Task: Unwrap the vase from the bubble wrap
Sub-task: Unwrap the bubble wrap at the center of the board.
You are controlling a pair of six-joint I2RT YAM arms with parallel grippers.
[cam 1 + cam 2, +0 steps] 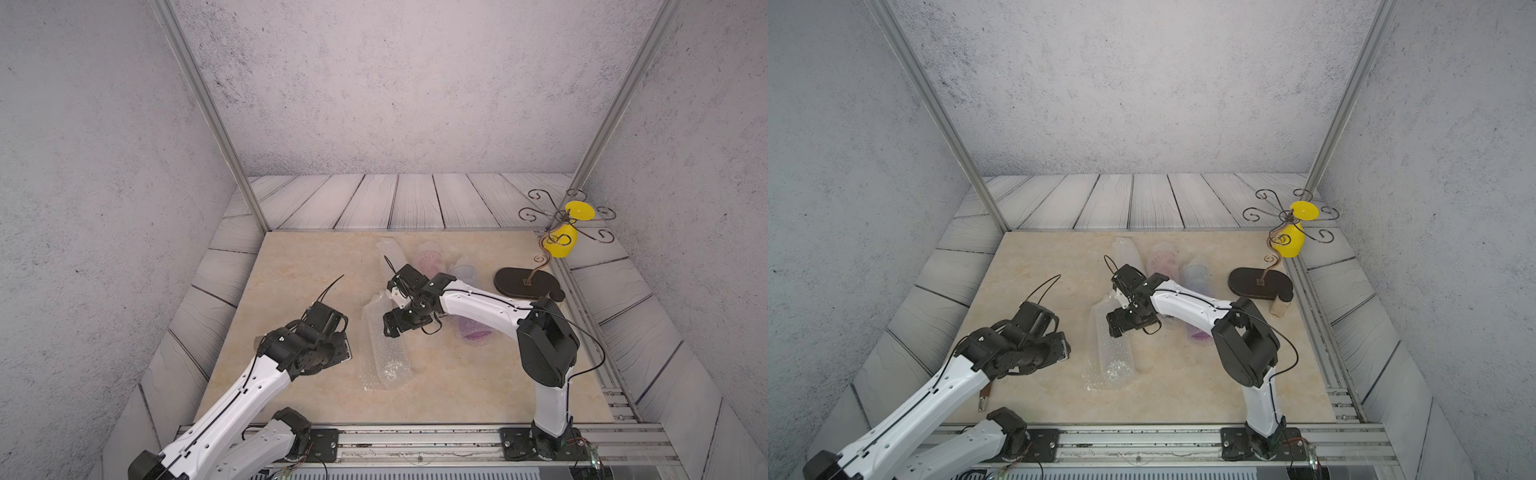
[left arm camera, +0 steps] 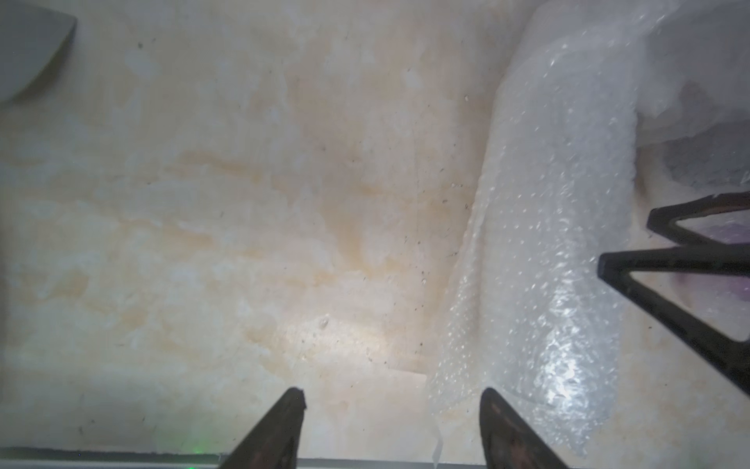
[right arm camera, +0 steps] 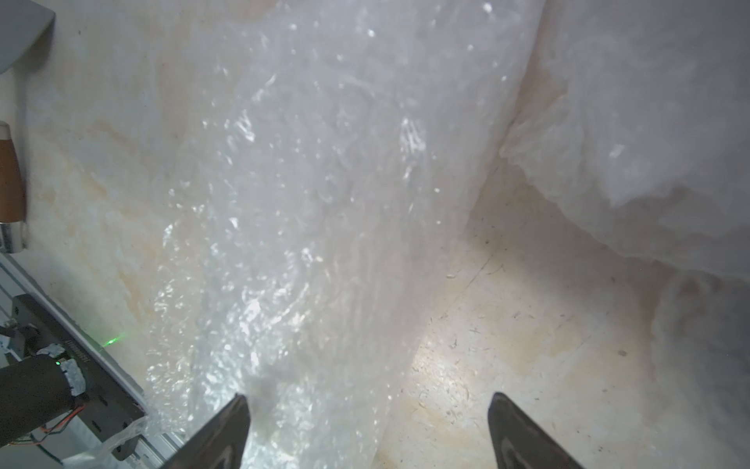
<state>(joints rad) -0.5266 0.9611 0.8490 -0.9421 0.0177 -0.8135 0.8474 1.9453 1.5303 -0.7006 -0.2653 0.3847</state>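
A loose bubble wrap (image 1: 384, 353) (image 1: 1117, 365) tube lies flat and crinkled on the marble table's middle. My right gripper (image 1: 392, 325) (image 3: 369, 400) hovers open over its far end, with one fingertip above the wrap and nothing held. Just left of the wrap, my left gripper (image 1: 347, 351) (image 2: 393, 396) is open and empty, the bubble wrap (image 2: 544, 251) edge beside one finger. Wrapped bundles lie behind and to the right: clear (image 1: 390, 253), pink (image 1: 428, 259), bluish (image 1: 463, 270), purple (image 1: 473, 329). A bare yellow vase (image 1: 561, 245) hangs at the back right.
A wire stand on a black oval base (image 1: 525, 282) occupies the back right corner, with a small wooden block (image 1: 1280, 306) beside it. A brown-handled tool (image 1: 984, 395) lies near the front left. An aluminium rail (image 1: 415, 440) runs along the front edge.
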